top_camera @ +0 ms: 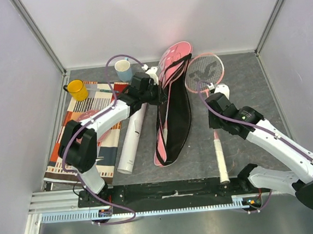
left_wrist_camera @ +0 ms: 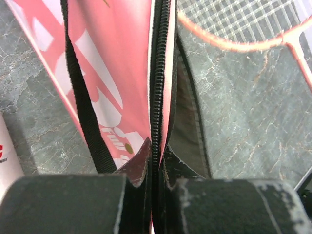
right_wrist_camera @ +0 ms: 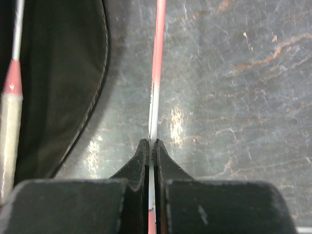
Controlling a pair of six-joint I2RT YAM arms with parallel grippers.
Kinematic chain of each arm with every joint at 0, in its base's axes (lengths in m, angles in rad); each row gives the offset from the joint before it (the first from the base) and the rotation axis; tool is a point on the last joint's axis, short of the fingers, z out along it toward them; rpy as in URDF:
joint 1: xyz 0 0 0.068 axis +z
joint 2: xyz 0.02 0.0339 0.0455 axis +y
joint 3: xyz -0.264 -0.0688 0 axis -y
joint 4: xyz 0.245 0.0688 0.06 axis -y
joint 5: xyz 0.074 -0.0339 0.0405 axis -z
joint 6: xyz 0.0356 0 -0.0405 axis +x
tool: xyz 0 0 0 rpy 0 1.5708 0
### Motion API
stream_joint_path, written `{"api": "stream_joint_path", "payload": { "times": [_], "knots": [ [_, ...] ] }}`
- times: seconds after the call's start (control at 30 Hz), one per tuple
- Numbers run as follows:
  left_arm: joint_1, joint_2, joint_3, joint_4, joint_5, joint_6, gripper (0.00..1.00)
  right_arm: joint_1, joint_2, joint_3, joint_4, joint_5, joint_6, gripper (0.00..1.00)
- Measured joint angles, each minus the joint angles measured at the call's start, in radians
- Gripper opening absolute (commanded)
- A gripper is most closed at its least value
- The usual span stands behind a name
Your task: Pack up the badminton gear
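Note:
The pink racket bag point(top_camera: 171, 102) lies unzipped in the middle of the table, its black lining showing. My left gripper point(top_camera: 158, 93) is shut on the bag's zipper edge point(left_wrist_camera: 156, 97), fingertips pinching it point(left_wrist_camera: 155, 152). One pink-framed racket point(top_camera: 204, 71) lies to the right of the bag, its white handle point(top_camera: 222, 163) toward me. My right gripper point(top_camera: 210, 99) is shut on that racket's thin shaft point(right_wrist_camera: 157, 53), which runs between the fingertips point(right_wrist_camera: 152, 144). A second racket's white handle point(right_wrist_camera: 9, 131) rests on the bag's lining. The long white tube point(top_camera: 132, 138) lies left of the bag.
A striped mat point(top_camera: 74, 151) lies at the left under my left arm. A yellow mug point(top_camera: 78, 90) and a blue mug point(top_camera: 123, 70) stand at the back left. Grey walls close the back and both sides.

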Motion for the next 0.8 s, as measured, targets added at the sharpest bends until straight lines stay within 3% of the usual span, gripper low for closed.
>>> {"api": "stream_joint_path", "payload": {
  "times": [0.27, 0.8],
  "knots": [
    [-0.001, 0.038, 0.0, 0.06, 0.017, -0.02, 0.02, 0.067, -0.019, -0.011, -0.124, 0.018, 0.049, 0.0],
    [-0.007, 0.086, 0.076, 0.006, -0.056, -0.076, 0.02, 0.088, -0.27, -0.133, -0.095, 0.076, 0.152, 0.0]
  ]
}}
